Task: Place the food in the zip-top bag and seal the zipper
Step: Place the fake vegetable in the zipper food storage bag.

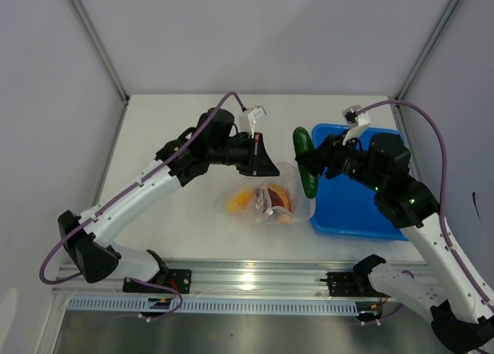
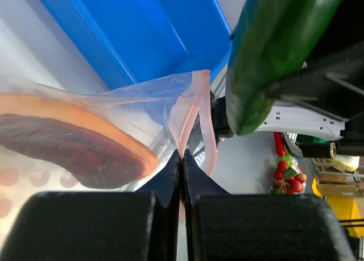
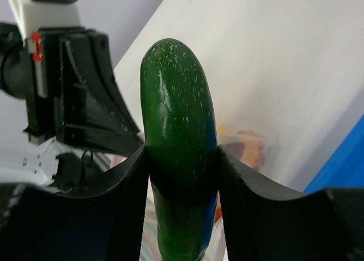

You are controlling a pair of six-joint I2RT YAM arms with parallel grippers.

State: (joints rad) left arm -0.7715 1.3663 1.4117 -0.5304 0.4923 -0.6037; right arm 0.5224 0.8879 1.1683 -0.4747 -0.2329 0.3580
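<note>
The clear zip-top bag (image 1: 297, 186) lies mid-table with the yellow-orange piece (image 1: 238, 201) and the red-brown piece (image 1: 275, 197) inside it. My left gripper (image 1: 266, 163) is shut on the bag's pink zipper edge (image 2: 193, 110) and holds the mouth up. In the left wrist view the red-brown piece (image 2: 68, 150) shows through the plastic. My right gripper (image 1: 311, 166) is shut on the dark-green cucumber (image 1: 306, 161), held just above the bag's right side, beside the lifted mouth. The cucumber (image 3: 179, 153) fills the right wrist view, and its tip (image 2: 273, 50) shows in the left wrist view.
A blue rectangular tray (image 1: 361, 203) stands right of the bag, under my right arm. Its wall (image 2: 131, 39) lies just right of the bag's mouth. White side walls close the table at left, back and right. A metal rail runs along the near edge.
</note>
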